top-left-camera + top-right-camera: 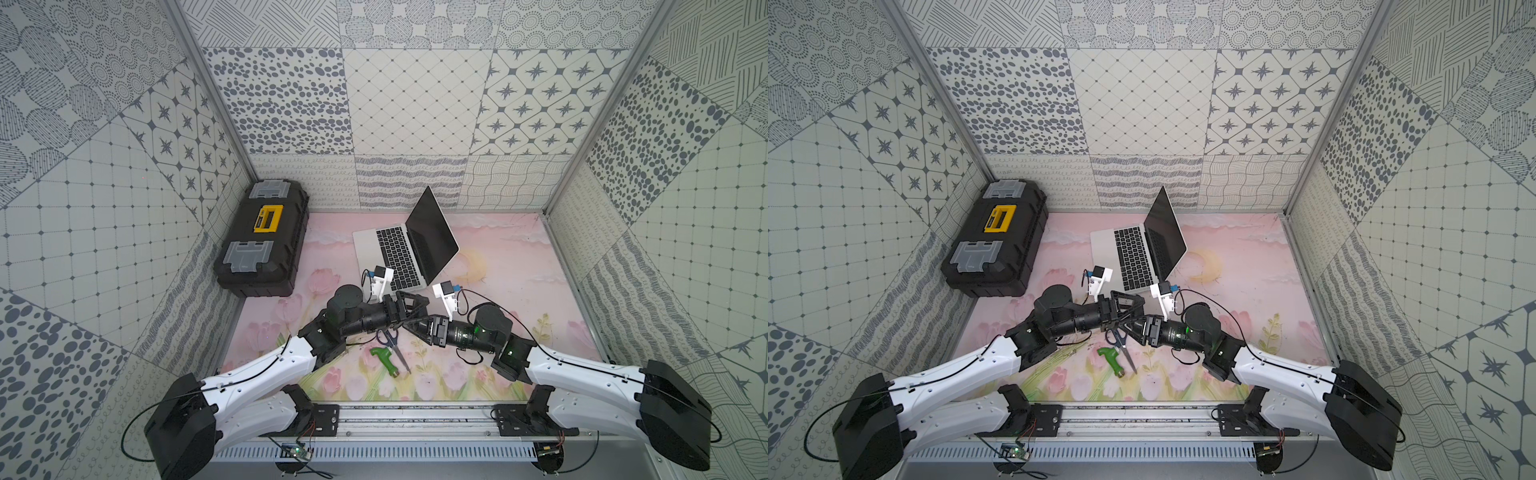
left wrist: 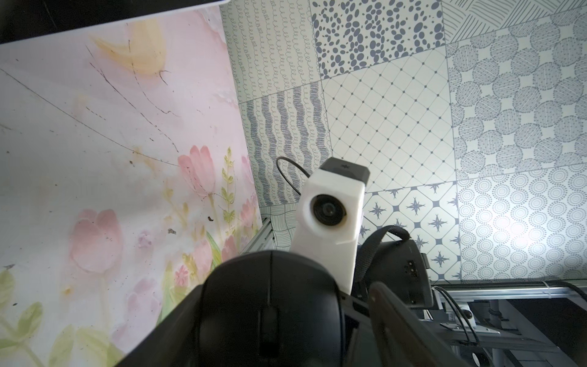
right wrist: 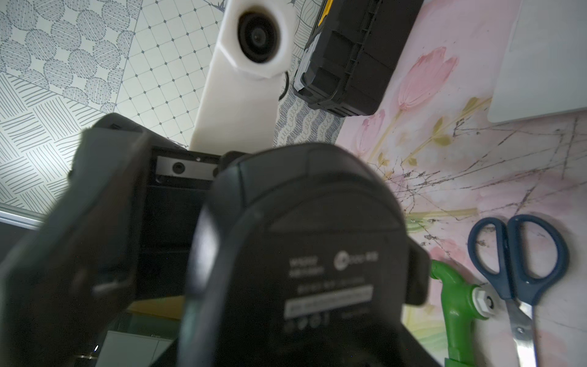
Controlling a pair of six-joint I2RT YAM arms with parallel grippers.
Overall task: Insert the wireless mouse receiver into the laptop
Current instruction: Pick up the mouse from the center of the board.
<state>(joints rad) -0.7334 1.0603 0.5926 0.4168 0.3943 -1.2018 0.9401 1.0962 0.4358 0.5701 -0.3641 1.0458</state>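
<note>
The dark grey wireless mouse (image 3: pixel 305 241) hangs above the mat between my two grippers, which meet tip to tip in front of the laptop (image 1: pixel 370 249). My right gripper (image 3: pixel 301 343) is shut on the mouse, whose labelled underside faces its camera. My left gripper (image 2: pixel 286 308) stands open around the mouse (image 2: pixel 270 305), whose scroll-wheel side faces it. A gap shows beside one of its fingers (image 2: pixel 394 317). In both top views the grippers (image 1: pixel 415 309) (image 1: pixel 1133 326) hide the mouse. The receiver is hidden. The silver laptop (image 1: pixel 1104 245) is open with its screen up.
A black-and-yellow toolbox (image 1: pixel 262 241) stands at the back left by the wall. Blue-handled scissors (image 1: pixel 392 340) and a green tool (image 1: pixel 384 357) lie on the flowered mat just under the grippers. In the right wrist view the scissors (image 3: pixel 514 254) and the green tool (image 3: pixel 457 305) show again.
</note>
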